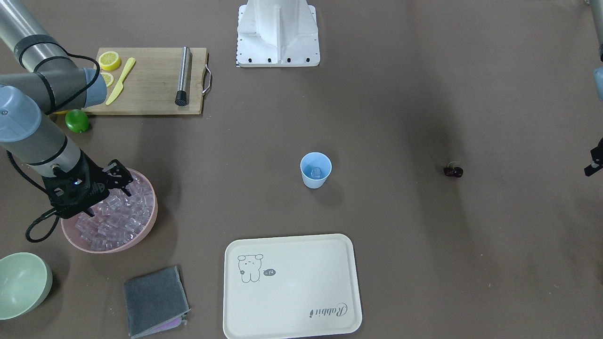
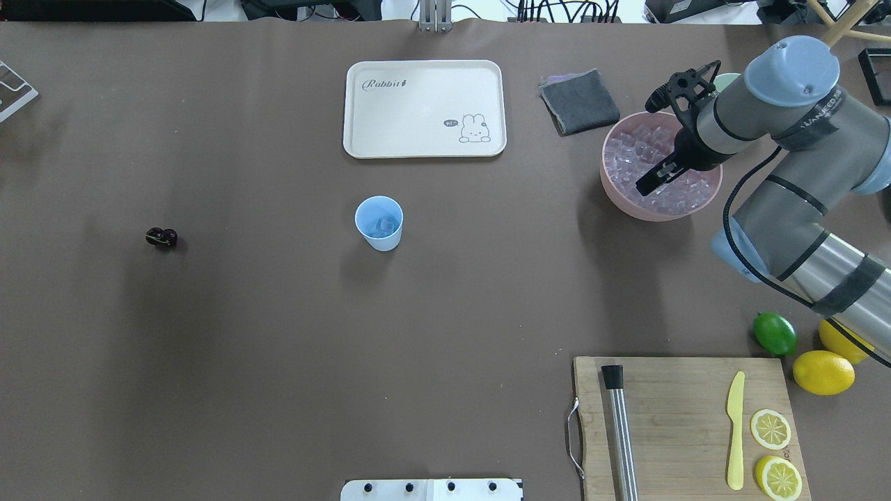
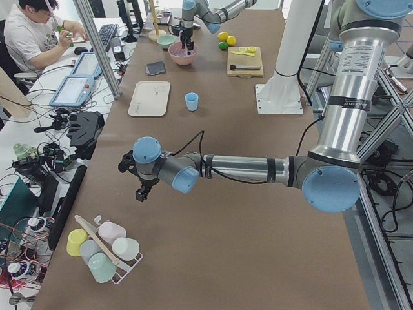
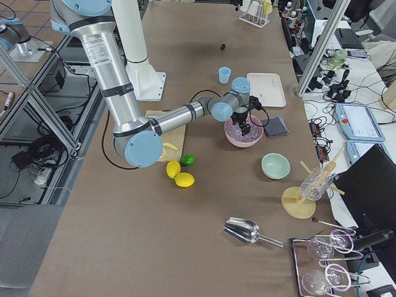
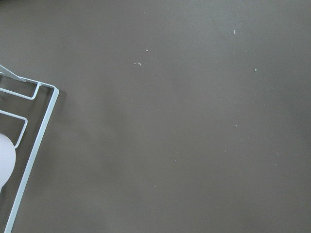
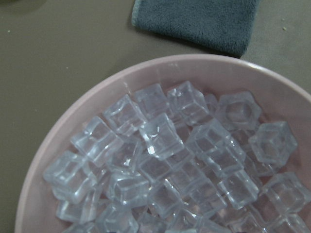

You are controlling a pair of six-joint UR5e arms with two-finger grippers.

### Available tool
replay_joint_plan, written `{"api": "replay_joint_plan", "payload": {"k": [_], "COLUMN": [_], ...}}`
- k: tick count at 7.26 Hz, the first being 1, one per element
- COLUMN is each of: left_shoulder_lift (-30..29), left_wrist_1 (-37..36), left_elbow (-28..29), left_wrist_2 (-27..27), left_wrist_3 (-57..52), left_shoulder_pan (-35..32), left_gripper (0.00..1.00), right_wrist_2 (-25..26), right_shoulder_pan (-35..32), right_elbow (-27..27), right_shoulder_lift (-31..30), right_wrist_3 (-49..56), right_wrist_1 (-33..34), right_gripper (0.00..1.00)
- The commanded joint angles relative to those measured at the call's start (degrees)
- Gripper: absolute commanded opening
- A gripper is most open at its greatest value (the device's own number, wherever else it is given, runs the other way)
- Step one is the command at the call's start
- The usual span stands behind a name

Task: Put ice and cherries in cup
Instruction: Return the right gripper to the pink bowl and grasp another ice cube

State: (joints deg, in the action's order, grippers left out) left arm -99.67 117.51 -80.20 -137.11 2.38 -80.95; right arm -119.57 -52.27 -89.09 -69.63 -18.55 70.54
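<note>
The light-blue cup (image 1: 315, 170) (image 2: 379, 223) stands upright mid-table with one ice cube inside. Many ice cubes (image 6: 165, 145) fill the pink bowl (image 1: 151, 220) (image 2: 614, 189). My right gripper (image 1: 109, 201) (image 2: 665, 174) hangs over the ice, jaws apart, with nothing seen between them. The dark cherries (image 1: 453, 171) (image 2: 161, 237) lie alone on the table on the robot's left. My left gripper (image 1: 594, 162) shows only at the view's edge, well away from the cherries; it is open.
A cream tray (image 1: 292, 287) lies beyond the cup. A grey cloth (image 1: 155, 301) and a pale green bowl (image 1: 23, 285) lie by the pink bowl. A cutting board (image 1: 150, 80) holds lemon slices, a knife and a metal rod. A lime (image 1: 77, 121) lies beside it.
</note>
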Motion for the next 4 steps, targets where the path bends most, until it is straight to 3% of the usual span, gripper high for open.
{"api": "replay_joint_plan", "payload": {"k": [1,2,4], "left_shoulder_lift": [0.0,0.0,0.0], "left_wrist_1": [0.09,0.09,0.09], "left_elbow": [0.14,0.31,0.22], "left_wrist_2": [0.0,0.0,0.0], "left_wrist_3": [0.0,0.0,0.0], "left_shoulder_pan": [0.0,0.0,0.0], "left_gripper": [0.98,0.98,0.98], "right_wrist_2": [0.48,0.48,0.48], "right_shoulder_pan": [0.33,0.33,0.33], "right_elbow": [0.14,0.14,0.49], "right_shoulder_lift": [-0.25,-0.42,-0.77], "right_wrist_3": [0.18,0.35,0.62], "right_wrist_1": [-0.05,-0.05,-0.05], "right_gripper": [0.79,0.74,0.51]}}
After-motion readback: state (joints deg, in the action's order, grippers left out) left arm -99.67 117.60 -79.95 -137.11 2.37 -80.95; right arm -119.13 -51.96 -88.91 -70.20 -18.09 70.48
